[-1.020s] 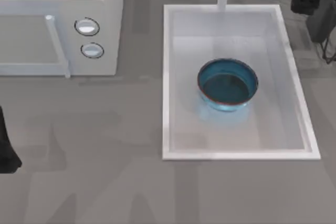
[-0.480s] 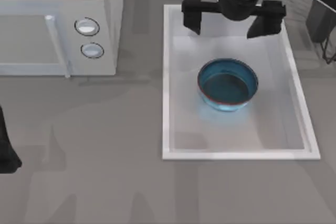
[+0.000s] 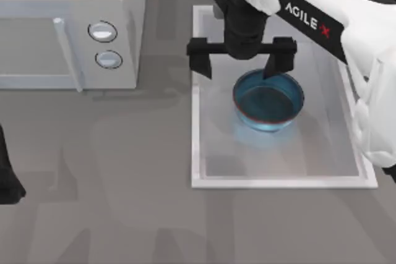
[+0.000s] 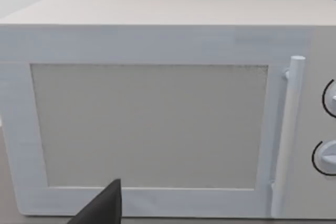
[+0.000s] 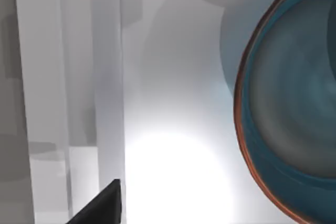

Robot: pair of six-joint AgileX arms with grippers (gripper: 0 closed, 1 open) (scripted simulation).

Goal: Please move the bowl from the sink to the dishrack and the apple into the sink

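Note:
The blue bowl (image 3: 268,100) sits inside the white sink (image 3: 197,128), a little past its middle. My right gripper (image 3: 240,61) hangs over the sink's far half, just behind the bowl and toward its left. It is wide open, and the right-hand finger (image 3: 279,60) overlaps the bowl's far rim. In the right wrist view the bowl (image 5: 294,103) and its red-brown rim line appear beside the sink's wall (image 5: 105,77), with one black fingertip (image 5: 102,205) low in the picture. The apple and the dishrack are out of view.
A white microwave (image 3: 68,29) with two round knobs stands at the back left, and its door (image 4: 157,124) faces the left wrist camera. My left arm (image 3: 6,174) is parked at the table's left edge, one fingertip (image 4: 102,208) off to the side.
My right arm has swung in from the back right corner and come forward over the sink, bringing its open gripper to the bowl's far rim. The bowl and the left arm have not moved.

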